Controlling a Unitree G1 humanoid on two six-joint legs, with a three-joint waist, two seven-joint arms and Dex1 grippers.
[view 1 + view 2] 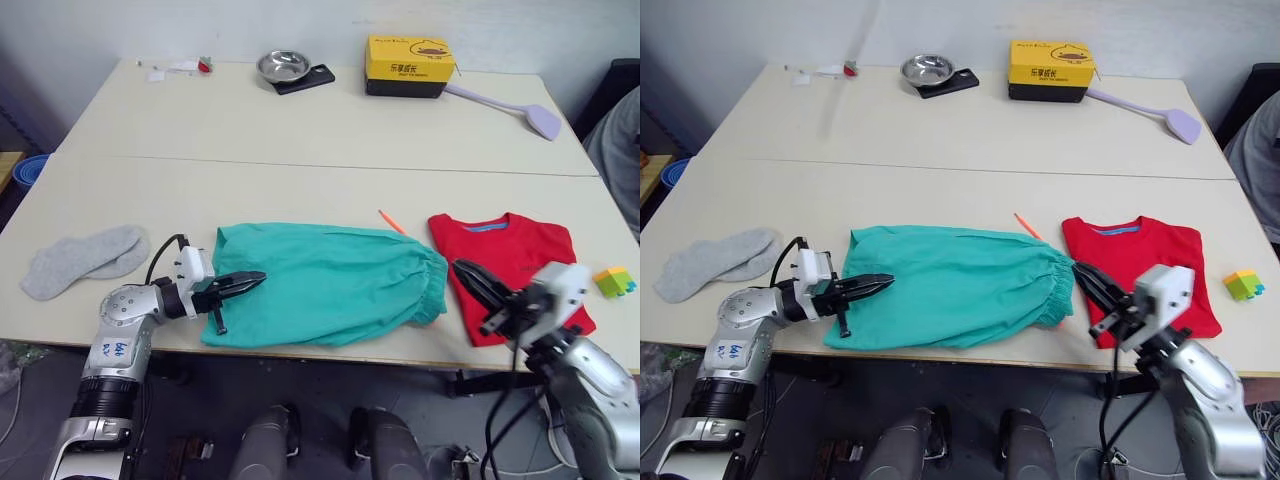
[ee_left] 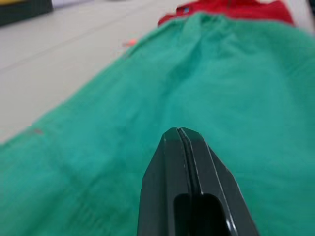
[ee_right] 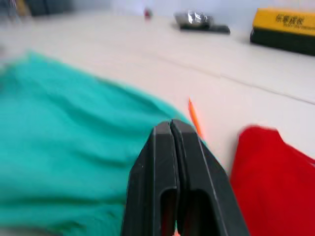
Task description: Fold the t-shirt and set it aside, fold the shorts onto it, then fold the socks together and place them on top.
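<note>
Left hand (image 1: 258,279) over shorts (image 1: 330,280)

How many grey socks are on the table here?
2: the light grey knit socks lie overlapping near the table's left edge, left of the teal-green fabric shorts.

Lab: bare worktables (image 1: 300,130), plain white wall.
</note>
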